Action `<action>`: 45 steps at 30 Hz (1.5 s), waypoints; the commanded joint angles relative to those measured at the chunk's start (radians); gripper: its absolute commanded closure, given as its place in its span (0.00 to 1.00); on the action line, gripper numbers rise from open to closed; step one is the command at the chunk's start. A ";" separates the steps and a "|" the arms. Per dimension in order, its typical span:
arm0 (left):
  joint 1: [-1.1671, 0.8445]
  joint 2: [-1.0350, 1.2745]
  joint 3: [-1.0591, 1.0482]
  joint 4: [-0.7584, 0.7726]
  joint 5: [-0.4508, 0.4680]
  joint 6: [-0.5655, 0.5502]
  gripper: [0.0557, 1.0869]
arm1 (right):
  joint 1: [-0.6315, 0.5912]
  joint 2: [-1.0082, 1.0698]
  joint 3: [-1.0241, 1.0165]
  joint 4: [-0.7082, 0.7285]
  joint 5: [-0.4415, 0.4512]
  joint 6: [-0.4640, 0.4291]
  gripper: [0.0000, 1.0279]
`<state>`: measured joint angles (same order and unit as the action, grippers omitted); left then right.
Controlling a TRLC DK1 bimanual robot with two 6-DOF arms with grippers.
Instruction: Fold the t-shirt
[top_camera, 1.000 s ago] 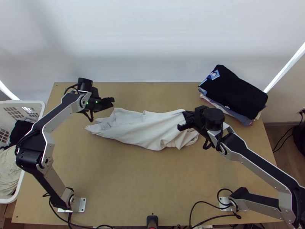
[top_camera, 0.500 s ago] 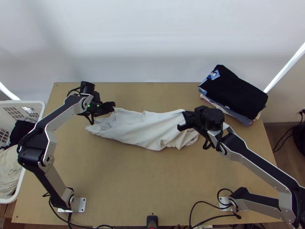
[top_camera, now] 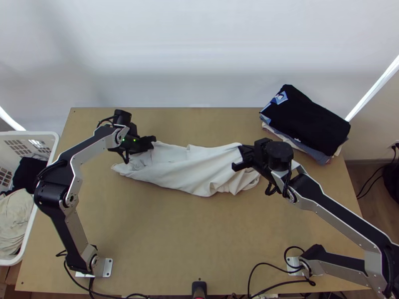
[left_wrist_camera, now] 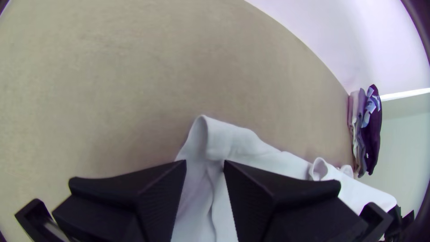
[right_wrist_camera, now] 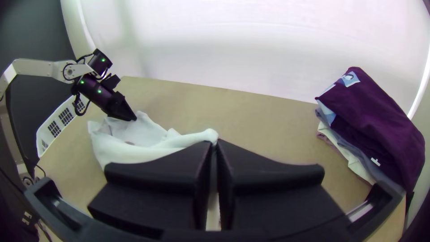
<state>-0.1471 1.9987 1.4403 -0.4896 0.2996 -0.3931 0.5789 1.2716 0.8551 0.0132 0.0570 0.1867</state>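
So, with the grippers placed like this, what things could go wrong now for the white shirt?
The left gripper is open around a raised bit of the white shirt; closing there might catch just one layer, or several together.

The right gripper is shut on the other end, seemingly by a small pinch, so a hard pull could slip it free.

The cloth lies bunched in a long strip, so folding it before spreading would probably trap creases.
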 commanded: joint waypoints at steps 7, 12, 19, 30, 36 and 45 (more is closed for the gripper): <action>-0.016 0.052 0.069 -0.001 0.006 -0.032 0.55 | 0.013 0.015 -0.019 0.024 0.015 0.017 0.97; -0.023 0.057 0.074 -0.001 0.004 -0.046 0.66 | 0.013 0.017 -0.018 0.024 0.017 0.016 0.97; -0.023 0.035 0.040 0.025 -0.004 -0.046 0.96 | 0.010 0.017 -0.013 0.024 0.017 0.017 0.97; 0.073 -0.178 0.040 0.020 -0.004 -0.079 0.96 | -0.057 0.011 0.079 0.008 0.040 -0.016 0.97; 0.118 -0.370 0.091 0.003 -0.005 -0.116 0.96 | -0.090 0.018 0.223 -0.033 0.070 -0.038 0.97; 0.227 -0.503 0.275 -0.075 -0.025 -0.133 0.96 | -0.129 0.018 0.499 -0.071 0.133 -0.165 0.97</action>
<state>0.0399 1.5295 1.6360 -0.5392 0.2844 -0.5018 0.4713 1.2850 1.2663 -0.0601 0.1677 0.0738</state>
